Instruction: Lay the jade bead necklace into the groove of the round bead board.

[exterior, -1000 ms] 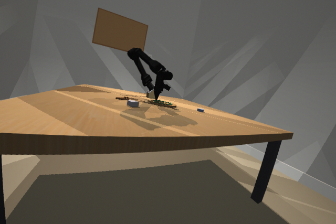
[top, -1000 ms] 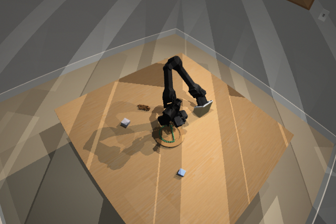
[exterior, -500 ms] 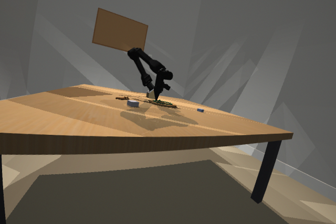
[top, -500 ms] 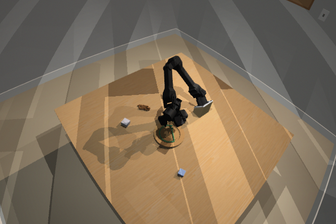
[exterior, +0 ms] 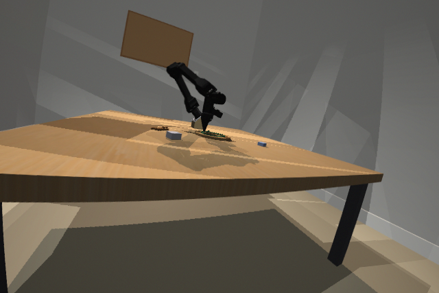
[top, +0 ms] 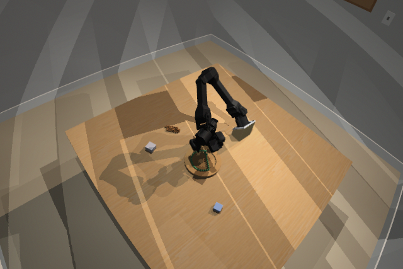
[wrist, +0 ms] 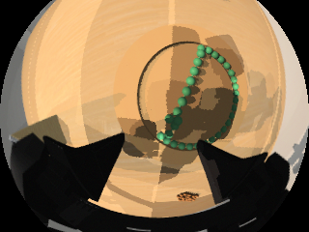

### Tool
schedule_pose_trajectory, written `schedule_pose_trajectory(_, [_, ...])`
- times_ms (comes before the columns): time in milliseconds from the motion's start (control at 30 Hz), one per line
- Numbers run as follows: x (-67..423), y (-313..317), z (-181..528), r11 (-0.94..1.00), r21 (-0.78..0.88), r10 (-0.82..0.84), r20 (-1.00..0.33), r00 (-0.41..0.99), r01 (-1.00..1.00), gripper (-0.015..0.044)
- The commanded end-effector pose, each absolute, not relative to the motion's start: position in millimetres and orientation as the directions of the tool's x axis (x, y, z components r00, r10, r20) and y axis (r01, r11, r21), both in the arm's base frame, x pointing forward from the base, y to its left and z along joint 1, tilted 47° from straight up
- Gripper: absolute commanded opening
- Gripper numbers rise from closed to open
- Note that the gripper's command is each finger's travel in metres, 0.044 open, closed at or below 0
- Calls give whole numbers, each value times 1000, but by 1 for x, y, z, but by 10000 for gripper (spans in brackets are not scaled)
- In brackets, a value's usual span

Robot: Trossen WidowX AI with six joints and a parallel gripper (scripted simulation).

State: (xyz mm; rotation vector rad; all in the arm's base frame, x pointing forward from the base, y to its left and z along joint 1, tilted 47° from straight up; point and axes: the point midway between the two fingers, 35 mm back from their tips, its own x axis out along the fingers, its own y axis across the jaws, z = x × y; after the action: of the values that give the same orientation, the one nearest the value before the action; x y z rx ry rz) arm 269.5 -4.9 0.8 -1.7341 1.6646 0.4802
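The jade bead necklace (wrist: 205, 97) lies on the round wooden bead board (wrist: 187, 93). One side follows the groove along the right rim; the other strand cuts straight across the board's middle. It also shows as a green loop in the top view (top: 199, 160) on the board (top: 202, 162), and low on the board in the exterior view (exterior: 213, 134). My gripper (wrist: 162, 141) is open, its fingers standing wide apart at the board's near edge, just over the loop's near end. Nothing is between the fingers. The gripper (top: 203, 147) hangs right above the board's back edge.
A brown bead string (top: 172, 128) lies left of the arm, also in the wrist view (wrist: 187, 196). A grey block (top: 150, 146) sits to the left and a blue block (top: 217, 207) in front of the board. The arm's base plate (top: 243, 129) stands behind right.
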Motion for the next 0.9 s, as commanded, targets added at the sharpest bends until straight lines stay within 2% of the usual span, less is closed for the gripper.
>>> schedule_pose_trajectory(0, [270,-3,0,54,-219,-723,-681,113,-974,414])
schedule_pose_trajectory(367, [306,65,-27,206,-368,-718,-686,115,-907,125])
schedule_pose_trajectory(500, [311,82,-35,241,-402,-719,-685,116,-883,120])
schedule_pose_trajectory(867, [312,71,-46,241,-402,-720,-685,116,-883,120])
